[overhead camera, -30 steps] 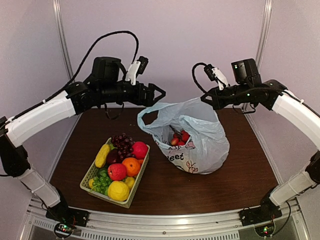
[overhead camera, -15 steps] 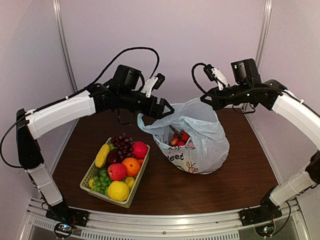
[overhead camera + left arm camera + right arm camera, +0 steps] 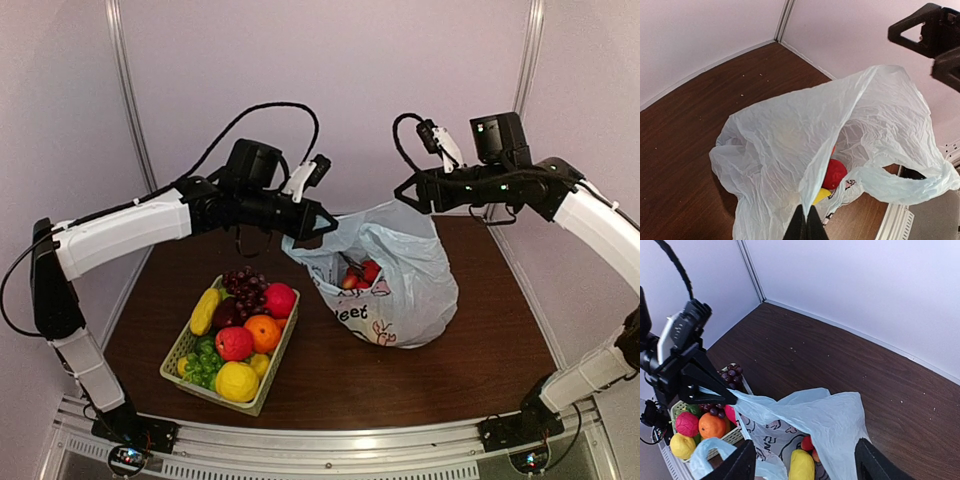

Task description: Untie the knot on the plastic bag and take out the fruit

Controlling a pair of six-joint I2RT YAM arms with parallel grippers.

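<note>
Since a second ago the left claw (image 3: 318, 222) has come down onto the plastic bag (image 3: 405, 290). The bag's left handle, an open loop half a second ago, is now drawn flat into that claw. Over the same span the right claw (image 3: 408, 193) has edged upward, and the peak of film beneath it has sagged.

The left claw is pressed fully together on a fold of the bag's rim, which its own wrist view shows plainly. The right claw has its fingers spread wide with nothing between them, and it hovers over the far right rim, apparently without touching it.

No knot shows. The handles are apart, one loose handle loop (image 3: 902, 184) hangs free, and the mouth gapes. The bag stands on the tabletop (image 3: 460, 370) just right of a basket (image 3: 276, 368) heaped with produce. Inside the bag lie red pieces (image 3: 362, 273) and a longish yellow piece (image 3: 801, 466).

The mouth's long axis runs from one claw to the other, and the contents lie below that line, almost straight under the right claw's gap. The right arm is nearer and free, so it looks the natural one to descend while the left holds the rim up. The yellow piece's length lies crosswise to the line between the right fingers, so they would close across its narrow girth.
</note>
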